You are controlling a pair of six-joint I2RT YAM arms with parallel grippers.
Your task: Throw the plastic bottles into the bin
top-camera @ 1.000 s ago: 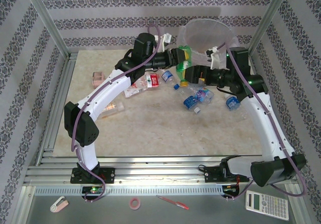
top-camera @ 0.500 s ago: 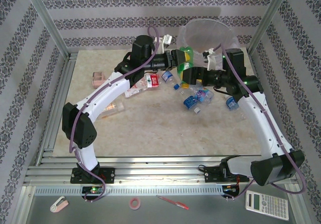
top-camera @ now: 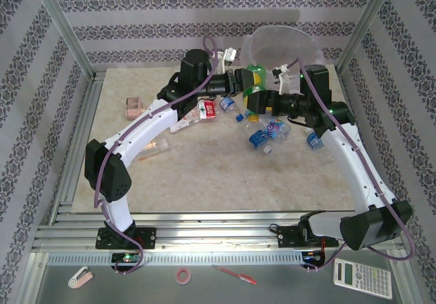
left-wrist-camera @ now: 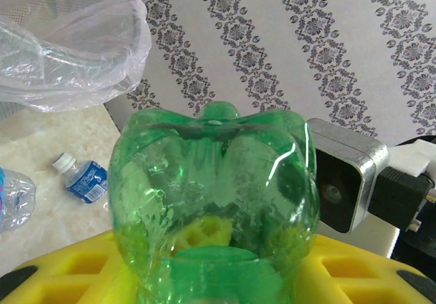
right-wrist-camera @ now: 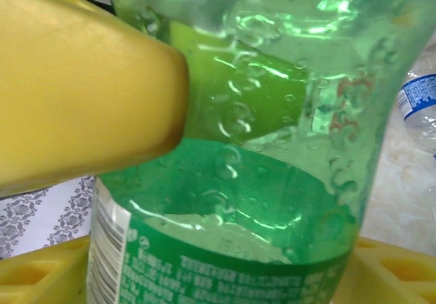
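Observation:
A green plastic bottle (top-camera: 253,73) (left-wrist-camera: 211,181) (right-wrist-camera: 259,181) hangs in the air just left of the bin (top-camera: 281,45) (left-wrist-camera: 68,45). My left gripper (top-camera: 245,82) (left-wrist-camera: 211,280) is shut on it, base pointing away. My right gripper (top-camera: 259,98) (right-wrist-camera: 225,287) has its yellow fingers (right-wrist-camera: 41,273) on both sides of the same bottle at its green label; I cannot tell whether they press it. More plastic bottles lie on the table: blue-labelled ones (top-camera: 264,135) (top-camera: 315,140) (left-wrist-camera: 85,180), a red-labelled one (top-camera: 197,112) and a clear one (top-camera: 151,147).
A pinkish box (top-camera: 133,103) sits at the table's left. Aluminium frame posts (top-camera: 65,24) and patterned walls close in the table. A calculator (top-camera: 362,278), tape ring (top-camera: 182,275) and pen (top-camera: 235,275) lie below the near rail.
My right gripper has stayed at the green bottle held by the left gripper, and its jaws have narrowed around it. The left arm has barely moved.

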